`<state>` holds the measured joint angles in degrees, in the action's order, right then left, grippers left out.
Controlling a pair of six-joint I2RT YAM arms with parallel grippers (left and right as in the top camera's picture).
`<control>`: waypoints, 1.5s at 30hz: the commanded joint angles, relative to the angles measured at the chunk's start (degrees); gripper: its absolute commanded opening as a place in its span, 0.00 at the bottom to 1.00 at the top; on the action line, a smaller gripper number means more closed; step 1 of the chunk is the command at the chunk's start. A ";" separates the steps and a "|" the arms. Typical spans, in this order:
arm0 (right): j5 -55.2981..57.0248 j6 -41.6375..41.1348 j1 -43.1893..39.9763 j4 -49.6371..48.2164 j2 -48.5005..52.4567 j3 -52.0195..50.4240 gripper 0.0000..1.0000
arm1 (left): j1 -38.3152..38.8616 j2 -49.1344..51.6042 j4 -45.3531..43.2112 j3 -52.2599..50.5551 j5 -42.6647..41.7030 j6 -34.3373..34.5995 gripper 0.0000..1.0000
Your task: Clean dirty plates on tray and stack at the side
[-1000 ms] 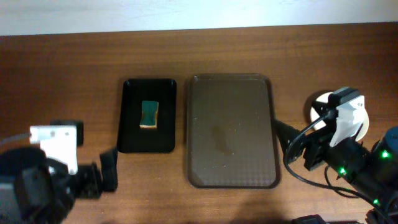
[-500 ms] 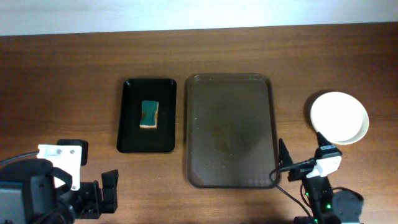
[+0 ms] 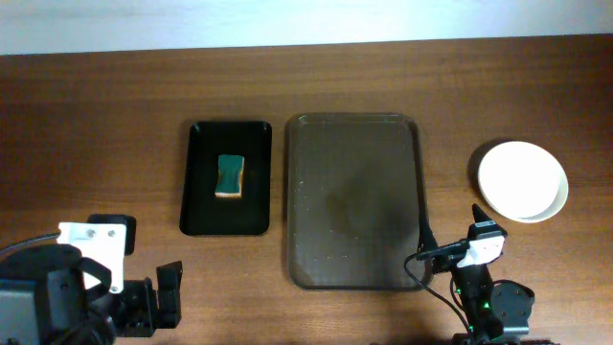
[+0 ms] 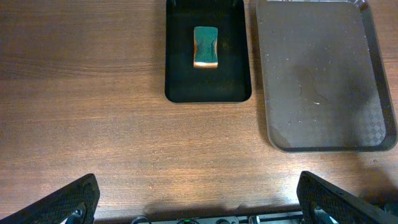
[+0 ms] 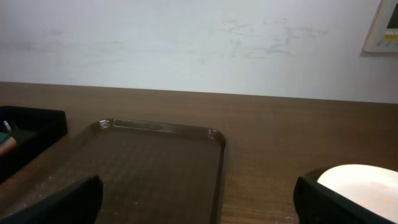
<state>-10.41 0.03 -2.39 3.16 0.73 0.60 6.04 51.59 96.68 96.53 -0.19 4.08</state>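
The dark brown tray [image 3: 354, 273] lies in the middle of the table with no plates on it, only small wet specks. White plates [image 3: 522, 180] sit stacked on the table right of the tray; no orange smear shows on the top one. My right gripper [image 3: 450, 235] is open and empty at the front edge, near the tray's front right corner and in front of the stack. In the right wrist view the tray [image 5: 155, 168] and the plates' edge [image 5: 367, 186] lie ahead of the open gripper [image 5: 199, 205]. My left gripper [image 3: 158, 287] is open and empty at the front left.
A smaller black tray [image 3: 203, 216] holding a green-yellow sponge [image 3: 229, 176] lies left of the brown tray; both also show in the left wrist view, black tray [image 4: 208, 87] and sponge [image 4: 206, 46]. A pale wall runs behind the table's far edge.
My right arm has drawn back from over the stacked plates to the front edge, uncovering them. My left arm drew back slightly toward the front and has since stayed still.
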 commanded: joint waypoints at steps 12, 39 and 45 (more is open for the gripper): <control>-0.26 -0.04 -0.26 0.31 -0.31 -0.28 0.98 | 0.20 -0.02 -0.09 -0.17 6.75 0.13 1.00; -0.26 -0.04 -0.26 0.31 -0.31 -0.28 0.98 | -6.71 -51.30 -98.03 -90.88 1.27 -7.37 1.00; -0.26 -0.04 -0.26 0.31 -0.31 -0.28 0.99 | -6.58 -51.34 -92.08 -96.06 1.88 -7.41 1.00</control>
<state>-10.39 0.01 -2.39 3.18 0.73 0.60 -0.40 0.64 2.96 1.13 1.48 -2.42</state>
